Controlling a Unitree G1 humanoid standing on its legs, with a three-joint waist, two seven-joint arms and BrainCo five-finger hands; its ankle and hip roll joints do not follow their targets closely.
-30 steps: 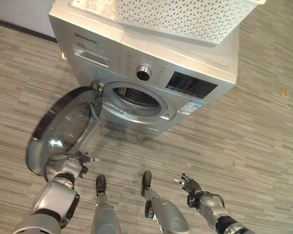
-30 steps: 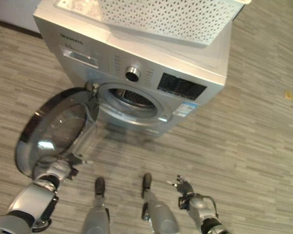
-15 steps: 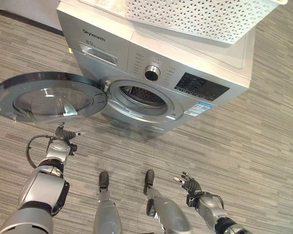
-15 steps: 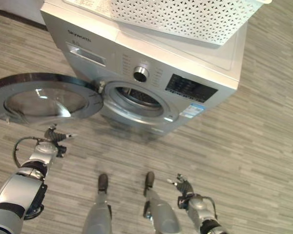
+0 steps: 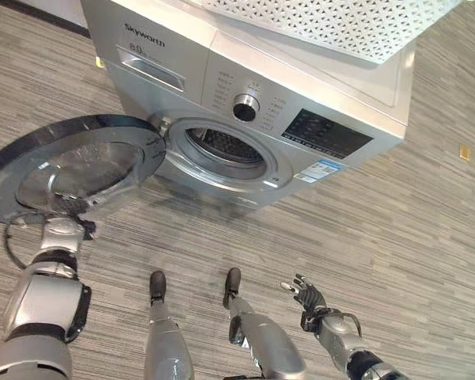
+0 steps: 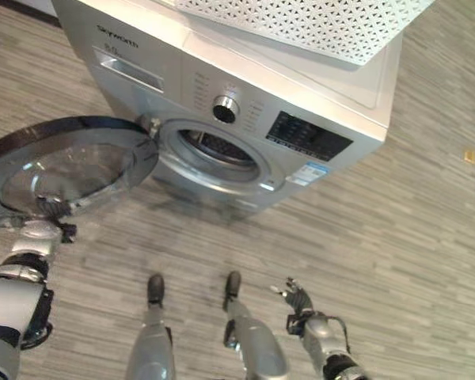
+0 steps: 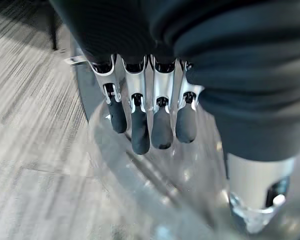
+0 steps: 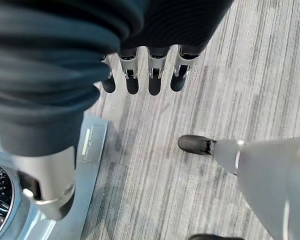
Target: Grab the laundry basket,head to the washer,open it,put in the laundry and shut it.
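Washer (image 5: pixel 301 87) at 12 o'clock, white laundry basket (image 5: pixel 340 24) on top. Door (image 5: pixel 71 170) swung wide to 9 o'clock. Left hand (image 7: pixel 150 115) fingers straight against door glass. Right hand (image 5: pixel 307 297) at 5 o'clock, fingers released, empty.

Silver washer (image 5: pixel 222 71) showing black panel (image 5: pixel 326 133); white perforated basket (image 5: pixel 340 24) topping frame; grey striped floor (image 5: pixel 396 229); dark-rimmed door (image 5: pixel 71 166).

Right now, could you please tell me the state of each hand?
Left hand: open, fingers straight by the washer door.
Right hand: open, holding nothing.
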